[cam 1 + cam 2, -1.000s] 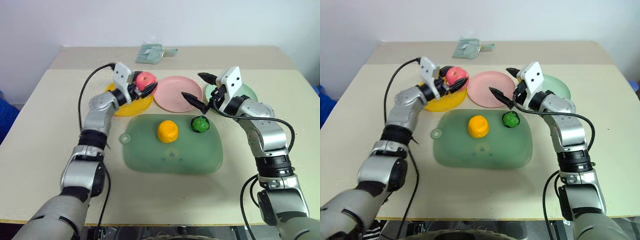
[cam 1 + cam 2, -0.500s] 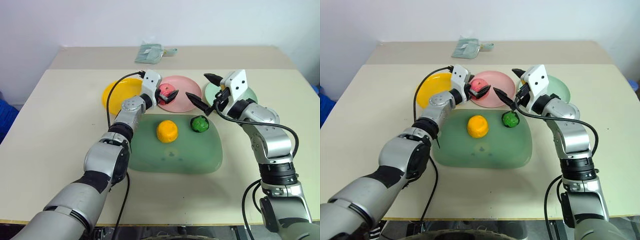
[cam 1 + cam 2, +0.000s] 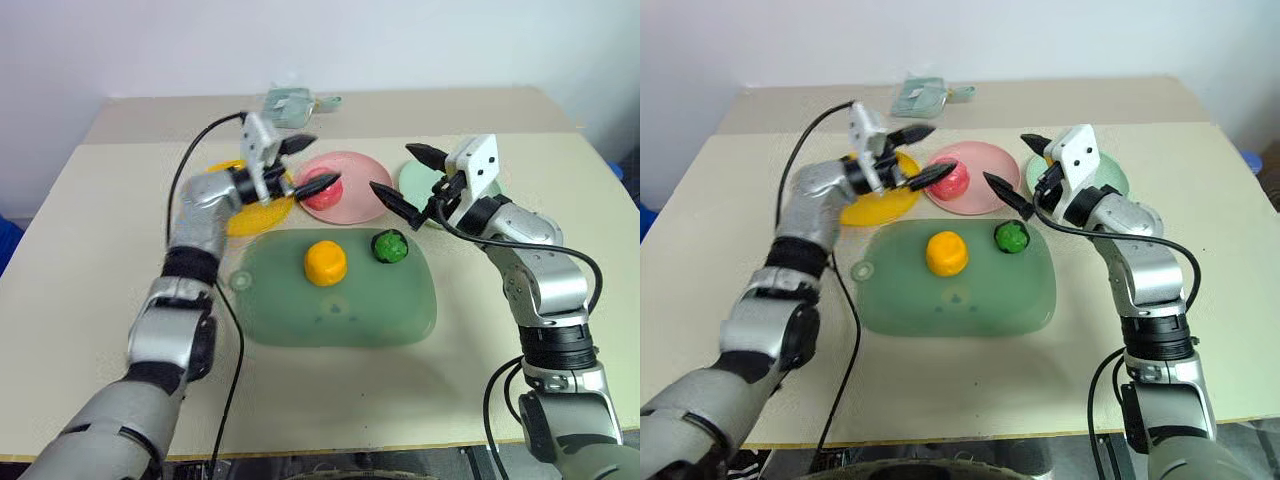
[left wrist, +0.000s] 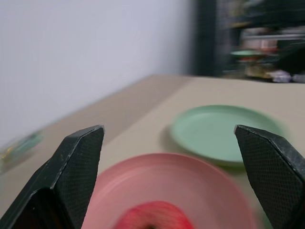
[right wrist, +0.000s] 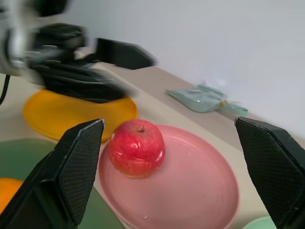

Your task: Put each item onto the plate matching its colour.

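Observation:
The red-pink apple (image 3: 322, 193) sits on the pink plate (image 3: 358, 200), free of any grip. My left gripper (image 3: 313, 164) hangs open just left of it, above the gap between the yellow-orange plate (image 3: 240, 213) and the pink one, its lower fingertip close to the apple. The orange-yellow fruit (image 3: 325, 261) and the dark green knobbly fruit (image 3: 389, 246) lie on the large green mat (image 3: 330, 305). Open and empty, my right gripper (image 3: 402, 175) hovers above the green fruit, in front of the mint plate (image 3: 418, 183). In the right wrist view the apple (image 5: 137, 148) rests near the pink plate's left side.
A pale green pouch (image 3: 290, 103) lies at the back of the table. The mat takes up the middle, with the three plates in a row behind it. A black cable loops off my left wrist.
My left gripper carried the apple from over the yellow plate to the pink plate, opened, let it go and drew back left. The right arm has stayed put.

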Tool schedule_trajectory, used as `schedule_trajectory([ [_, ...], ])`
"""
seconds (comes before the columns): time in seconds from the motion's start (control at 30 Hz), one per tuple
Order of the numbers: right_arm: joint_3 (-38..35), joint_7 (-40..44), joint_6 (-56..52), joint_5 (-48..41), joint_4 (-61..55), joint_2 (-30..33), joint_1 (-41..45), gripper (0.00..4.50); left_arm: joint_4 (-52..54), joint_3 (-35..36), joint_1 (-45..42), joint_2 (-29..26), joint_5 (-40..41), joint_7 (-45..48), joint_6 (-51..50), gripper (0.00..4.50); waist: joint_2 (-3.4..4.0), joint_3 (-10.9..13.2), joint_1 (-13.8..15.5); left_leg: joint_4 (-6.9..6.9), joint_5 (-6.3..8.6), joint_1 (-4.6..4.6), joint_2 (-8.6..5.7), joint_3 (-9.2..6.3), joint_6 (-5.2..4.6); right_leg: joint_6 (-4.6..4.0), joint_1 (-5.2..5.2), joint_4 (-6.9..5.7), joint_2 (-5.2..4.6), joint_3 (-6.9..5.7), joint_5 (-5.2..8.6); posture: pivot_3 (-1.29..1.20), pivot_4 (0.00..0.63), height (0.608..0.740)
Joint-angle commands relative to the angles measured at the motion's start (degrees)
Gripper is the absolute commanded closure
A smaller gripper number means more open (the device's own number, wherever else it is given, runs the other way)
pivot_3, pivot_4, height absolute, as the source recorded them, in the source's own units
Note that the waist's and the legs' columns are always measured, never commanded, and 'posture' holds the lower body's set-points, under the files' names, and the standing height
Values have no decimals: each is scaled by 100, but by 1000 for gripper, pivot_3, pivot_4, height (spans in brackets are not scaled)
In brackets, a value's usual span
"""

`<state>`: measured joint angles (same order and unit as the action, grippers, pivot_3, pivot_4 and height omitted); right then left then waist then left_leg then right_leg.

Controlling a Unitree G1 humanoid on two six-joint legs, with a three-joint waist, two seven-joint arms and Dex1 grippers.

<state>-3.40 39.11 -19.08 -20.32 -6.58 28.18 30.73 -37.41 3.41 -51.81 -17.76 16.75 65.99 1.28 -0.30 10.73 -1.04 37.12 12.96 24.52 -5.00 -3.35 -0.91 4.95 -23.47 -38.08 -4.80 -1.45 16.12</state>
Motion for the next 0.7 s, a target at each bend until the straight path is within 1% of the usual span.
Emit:
schedule_trajectory([
  [0.03, -131, 629, -486, -759, -318, 166, 13, 0, 1493, 141, 482, -393, 947, 533, -1387, 44, -1, 0, 29, 2, 0, 0, 2, -2, 1, 0, 1, 0, 1, 0, 0, 0, 150, 729],
  [0.13, -197, 1232, -914, -1391, -698, 420, -208, 0, 2244, -80, 1033, -584, 1027, 668, -1683, 44, -1, 0, 89, 9, 1, 0, 0, -8, -3, 0, 8, 3, -2, -1, 0, 0, 150, 729],
  [0.2, -168, 1359, -933, -1415, -768, 560, -270, 0, 2495, -199, 1223, -524, 944, 516, -1676, 44, 0, 0, 130, 11, 4, -1, -2, -8, -6, 0, 13, 9, -5, -1, -1, 0, 150, 729],
  [0.33, -170, 1727, -1059, -1537, -905, 920, -452, 0, 2864, -695, 1595, -362, 783, 470, -1801, 44, -1, 0, 185, 17, 12, -2, -5, -8, -20, 0, 16, 7, -10, -2, -1, 0, 150, 729],
  [0.43, -183, 1702, -997, -1486, -910, 984, -526, 0, 2939, -856, 1659, -349, 788, 481, -1900, 44, -1, 0, 169, 15, 11, -2, -4, -8, -19, 0, 14, 7, -9, -2, -1, 0, 150, 729],
  [0.53, -194, 1622, -972, -1453, -935, 969, -566, 0, 2660, -1137, 1541, -397, 292, 316, -1559, 44, -1, 0, 156, 11, 10, -3, -3, -7, -16, 0, 10, 6, -9, -2, -1, 0, 150, 729],
  [0.57, -189, 1575, -991, -1457, -961, 948, -576, 0, 2522, -1222, 1491, -398, 88, 265, -1309, 44, -1, 0, 164, 10, 9, -3, -3, -8, -15, 0, 10, 5, -8, -2, -1, 0, 150, 729],
  [0.7, -176, 1505, -1007, -1471, -1018, 945, -655, 0, 2241, -1430, 1437, -336, -215, 217, -964, 44, -1, 0, 175, 11, 9, -2, -4, -6, -15, 0, 11, 7, -10, -2, -1, 0, 150, 729],
])
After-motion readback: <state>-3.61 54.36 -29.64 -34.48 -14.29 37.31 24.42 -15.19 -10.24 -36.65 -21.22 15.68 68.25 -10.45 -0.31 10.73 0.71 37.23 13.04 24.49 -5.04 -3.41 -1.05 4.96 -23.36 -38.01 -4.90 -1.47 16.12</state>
